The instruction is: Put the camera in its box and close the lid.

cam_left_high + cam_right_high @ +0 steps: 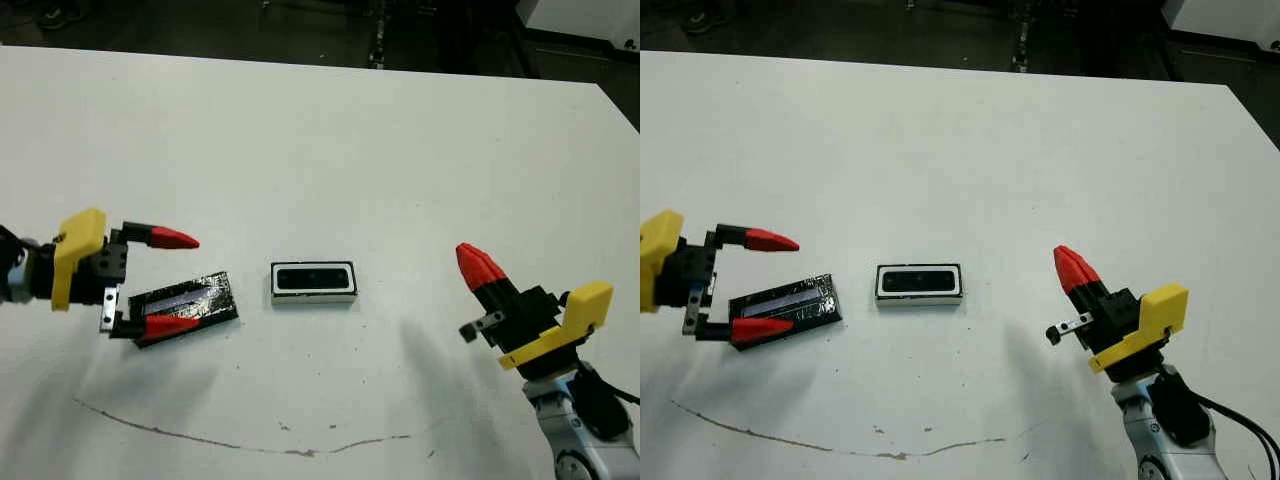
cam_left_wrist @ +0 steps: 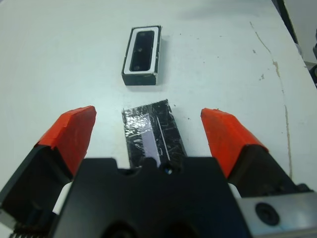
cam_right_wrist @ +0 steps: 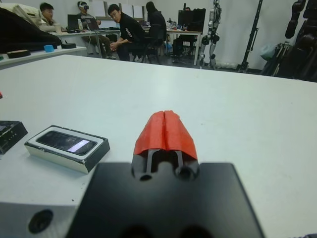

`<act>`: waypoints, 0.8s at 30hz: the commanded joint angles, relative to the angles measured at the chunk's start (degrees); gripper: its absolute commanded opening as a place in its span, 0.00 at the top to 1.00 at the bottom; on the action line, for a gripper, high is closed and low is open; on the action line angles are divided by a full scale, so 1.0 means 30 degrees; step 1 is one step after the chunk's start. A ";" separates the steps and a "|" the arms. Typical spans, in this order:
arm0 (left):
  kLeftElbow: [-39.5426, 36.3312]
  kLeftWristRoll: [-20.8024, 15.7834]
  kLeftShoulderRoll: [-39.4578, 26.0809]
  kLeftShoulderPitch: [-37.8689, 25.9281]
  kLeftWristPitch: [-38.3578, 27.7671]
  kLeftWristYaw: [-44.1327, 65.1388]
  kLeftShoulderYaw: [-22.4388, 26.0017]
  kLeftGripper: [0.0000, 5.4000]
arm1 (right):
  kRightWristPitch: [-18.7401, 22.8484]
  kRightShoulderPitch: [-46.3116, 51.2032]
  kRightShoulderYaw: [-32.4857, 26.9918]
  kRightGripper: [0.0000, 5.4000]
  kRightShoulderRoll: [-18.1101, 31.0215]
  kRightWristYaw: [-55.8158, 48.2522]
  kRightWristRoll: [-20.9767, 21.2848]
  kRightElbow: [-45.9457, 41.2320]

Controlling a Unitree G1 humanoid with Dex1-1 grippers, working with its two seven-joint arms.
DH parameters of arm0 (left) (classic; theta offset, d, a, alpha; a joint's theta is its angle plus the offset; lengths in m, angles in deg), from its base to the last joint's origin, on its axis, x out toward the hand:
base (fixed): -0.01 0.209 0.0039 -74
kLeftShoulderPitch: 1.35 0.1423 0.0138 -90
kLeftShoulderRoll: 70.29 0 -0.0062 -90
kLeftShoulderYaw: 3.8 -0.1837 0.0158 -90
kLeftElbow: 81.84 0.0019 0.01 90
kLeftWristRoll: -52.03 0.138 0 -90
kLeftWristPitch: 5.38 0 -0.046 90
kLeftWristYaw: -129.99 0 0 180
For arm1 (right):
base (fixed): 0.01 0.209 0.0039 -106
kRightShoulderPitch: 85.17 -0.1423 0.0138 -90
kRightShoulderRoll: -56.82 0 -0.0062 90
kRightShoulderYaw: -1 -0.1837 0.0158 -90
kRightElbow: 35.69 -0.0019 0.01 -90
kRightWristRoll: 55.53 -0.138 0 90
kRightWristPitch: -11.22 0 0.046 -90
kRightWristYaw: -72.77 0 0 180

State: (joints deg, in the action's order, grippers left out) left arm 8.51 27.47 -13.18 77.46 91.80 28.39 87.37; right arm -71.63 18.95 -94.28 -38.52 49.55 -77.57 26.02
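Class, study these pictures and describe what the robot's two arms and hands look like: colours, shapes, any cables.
The left hand and the right hand each have two tapered, red-tipped fingers on a black body behind a yellow bracket. The left shows a small silver metal plate. The right arm has a pale grey rounded wrist segment with a black cable alongside.

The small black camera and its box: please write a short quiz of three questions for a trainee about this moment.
1. True or false: the small black rounded camera lies inside the shallow white-rimmed box.
2. Which gripper straddles the glossy black crinkly lid? A) left gripper B) right gripper
3. Fill in: the lid lies on the white table to the box's ____ side.

Key
1. True.
2. A; its fingers are open, the right's are shut.
3. Left.
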 commanded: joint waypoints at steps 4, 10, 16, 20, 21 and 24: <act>-0.0416 -0.0001 -0.0064 0.0498 0.0658 -0.0485 0.0048 0.00 | -0.0233 0.0294 -0.0129 1.00 0.0158 -0.0102 -0.0226 0.0159; -0.0863 0.0236 -0.0149 0.1039 0.0873 -0.1103 0.0181 0.00 | -0.0308 0.0291 -0.0080 1.00 0.0147 -0.0149 -0.0265 0.0171; -0.1738 0.0916 -0.0383 0.1562 0.1491 -0.2243 0.0113 0.00 | -0.0173 0.0269 -0.0079 1.00 0.0131 -0.0341 -0.0700 0.0219; -0.2579 0.1102 -0.0670 0.1628 0.2793 -0.2855 0.0044 0.00 | -0.0037 0.0373 -0.0013 1.00 0.0205 -0.0236 -0.0687 0.0080; -0.2783 0.1191 -0.0744 0.1675 0.2988 -0.2999 0.0064 0.00 | -0.0117 0.0383 -0.0005 1.00 0.0195 -0.0267 -0.0674 0.0116; -0.3242 0.1376 -0.0863 0.1854 0.3183 -0.3320 0.0191 0.00 | -0.0164 0.0413 0.0008 1.00 0.0198 -0.0264 -0.0626 0.0123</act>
State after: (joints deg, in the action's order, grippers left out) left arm -0.47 30.87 -14.53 82.01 100.61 18.91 87.55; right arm -71.87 19.50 -94.14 -38.53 48.76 -79.47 26.17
